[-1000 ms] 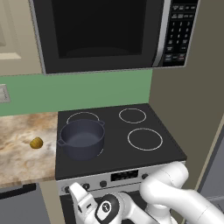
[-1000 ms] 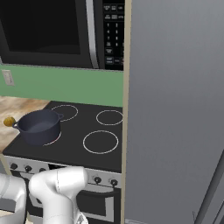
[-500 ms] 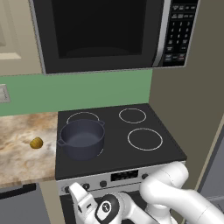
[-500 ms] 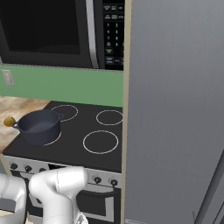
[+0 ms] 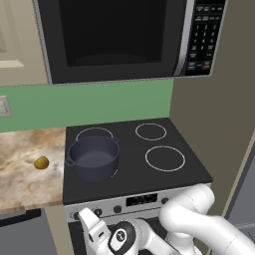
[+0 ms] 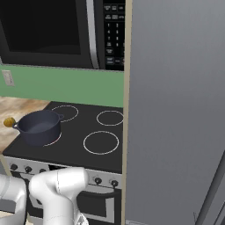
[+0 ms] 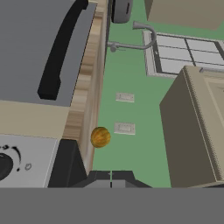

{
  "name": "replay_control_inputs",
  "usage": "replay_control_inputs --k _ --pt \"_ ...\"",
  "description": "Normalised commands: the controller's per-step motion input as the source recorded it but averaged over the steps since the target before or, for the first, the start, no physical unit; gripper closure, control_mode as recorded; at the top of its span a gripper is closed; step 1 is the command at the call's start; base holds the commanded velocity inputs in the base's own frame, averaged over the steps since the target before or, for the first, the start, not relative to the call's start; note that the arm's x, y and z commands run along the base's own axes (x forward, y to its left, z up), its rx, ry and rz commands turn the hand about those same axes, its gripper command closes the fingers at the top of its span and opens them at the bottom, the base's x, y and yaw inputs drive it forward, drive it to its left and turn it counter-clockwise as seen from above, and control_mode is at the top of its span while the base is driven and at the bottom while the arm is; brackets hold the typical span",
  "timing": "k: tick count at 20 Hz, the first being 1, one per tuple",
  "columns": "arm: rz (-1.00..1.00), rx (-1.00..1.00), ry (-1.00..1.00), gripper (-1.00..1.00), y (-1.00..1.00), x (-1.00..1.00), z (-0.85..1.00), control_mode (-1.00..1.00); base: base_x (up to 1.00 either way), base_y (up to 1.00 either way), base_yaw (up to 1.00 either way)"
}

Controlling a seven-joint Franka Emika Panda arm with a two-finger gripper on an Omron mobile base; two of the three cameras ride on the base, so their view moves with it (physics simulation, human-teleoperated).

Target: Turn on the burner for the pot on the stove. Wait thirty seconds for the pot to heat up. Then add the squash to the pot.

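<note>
Four white rings mark the black top of the stove (image 5: 130, 164); the pot (image 5: 93, 158) sits on the front-left one, its burner (image 5: 115, 173) showing only as a sliver of ring at the pot's base; the squash (image 5: 41, 162) lies on the counter (image 5: 22, 174) just left of the stove, apart from the pot and untouched. Low in front of the silver panel, the gripper (image 5: 88, 225) hangs by the left-hand knobs (image 5: 117, 209); whether its fingers are apart or together I cannot tell. From the hand view one dark knob (image 7: 4, 165) sits at the far left edge, with the squash (image 7: 100, 137) beyond.

By my judgement the second step is in hand: waiting for the pot to heat, its burner already on. Next calls for staying still until the thirty seconds are up, then fetching the squash for the pot; moving off too soon is the risk.
</note>
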Motion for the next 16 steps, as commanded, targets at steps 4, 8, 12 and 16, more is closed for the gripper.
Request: replay_control_inputs --k 4,8,12,16 --pt "0.00 0.00 0.00 1.00 0.00 0.00 0.00 -1.00 0.00 0.00 0.00" --pt "0.00 0.00 0.00 1.00 0.00 0.00 0.00 -1.00 0.00 0.00 0.00" --pt "0.00 0.00 0.00 1.00 0.00 0.00 0.00 -1.00 0.00 0.00 0.00" --pt "0.00 0.00 0.00 1.00 0.00 0.00 0.00 -1.00 0.00 0.00 0.00"
